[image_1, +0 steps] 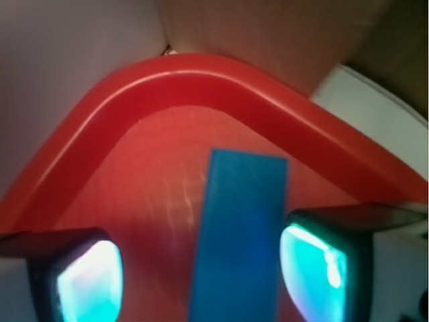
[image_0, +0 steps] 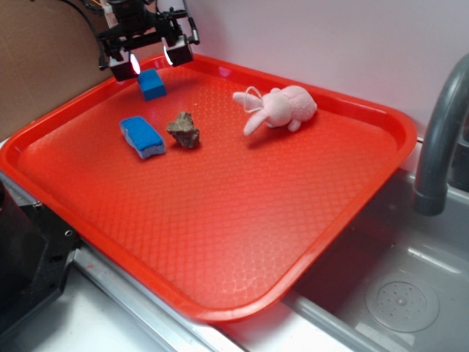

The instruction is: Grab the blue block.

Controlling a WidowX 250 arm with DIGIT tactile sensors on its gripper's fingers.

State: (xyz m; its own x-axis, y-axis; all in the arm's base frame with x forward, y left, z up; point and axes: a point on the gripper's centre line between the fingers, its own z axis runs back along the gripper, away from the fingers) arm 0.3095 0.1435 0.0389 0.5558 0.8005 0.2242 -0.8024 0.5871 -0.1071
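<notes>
The blue block [image_0: 152,83] lies on the red tray [image_0: 242,220] near its far left corner. My gripper [image_0: 152,60] hangs just above it, open, with one glowing pad on each side. In the wrist view the blue block [image_1: 240,235] stands between the two fingertips [image_1: 316,272], closer to the right one; a gap of tray shows between it and the left pad. Neither pad touches it that I can see.
A longer blue sponge [image_0: 142,136] with a pale underside and a brown rock [image_0: 183,130] lie just in front of the block. A pink plush bunny [image_0: 278,108] lies to the right. The tray's raised rim [image_1: 201,74] curves close behind the block. A grey faucet [image_0: 440,139] and sink are at right.
</notes>
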